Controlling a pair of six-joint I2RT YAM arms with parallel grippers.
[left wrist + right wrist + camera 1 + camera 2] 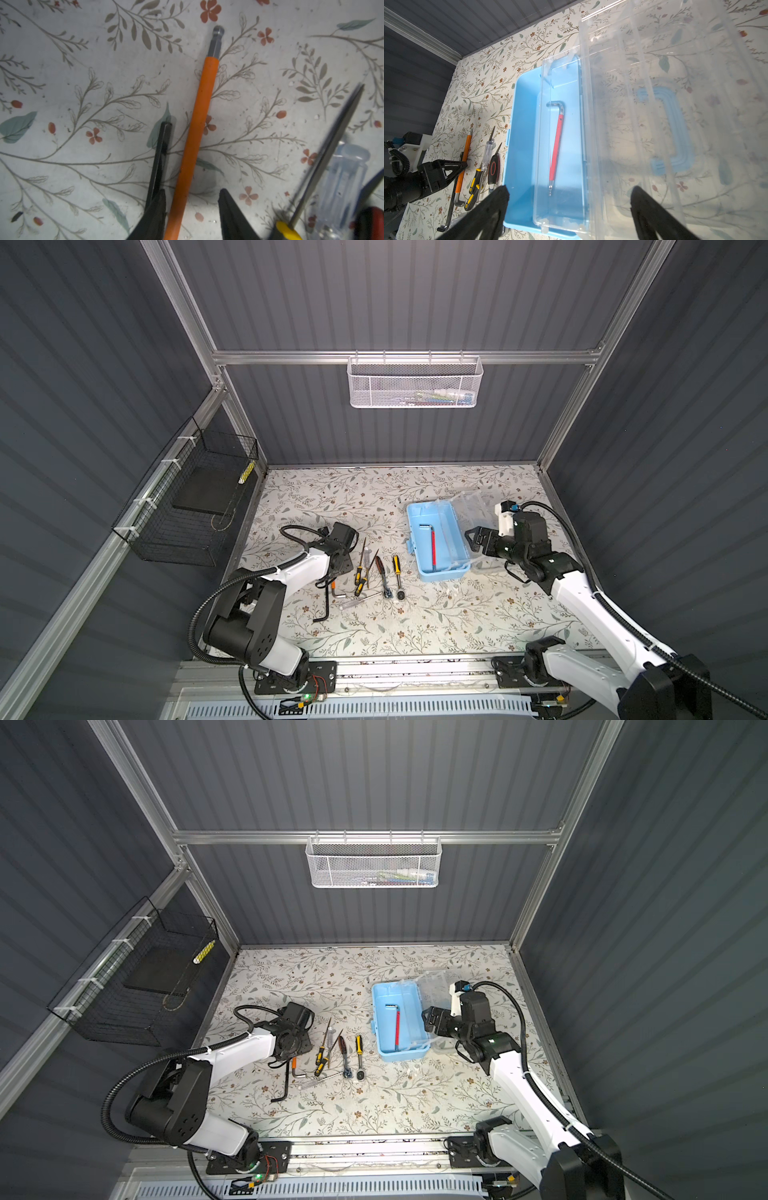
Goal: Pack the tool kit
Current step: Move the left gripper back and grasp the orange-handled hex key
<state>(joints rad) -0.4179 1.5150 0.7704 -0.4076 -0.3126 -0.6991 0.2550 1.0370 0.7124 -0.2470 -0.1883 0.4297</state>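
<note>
The tool kit's light blue box stands open on the right, its clear lid folded back. A red hex key lies inside. My right gripper hovers open over the box's right rim, holding nothing. My left gripper is down at the table and straddles an orange-sleeved hex key. One finger touches the key and the other stands apart from it. A black hex key lies alongside.
Screwdrivers and two ratchets lie in a row between the left gripper and the box. A white mesh basket hangs on the back rail. A black wire basket hangs on the left wall.
</note>
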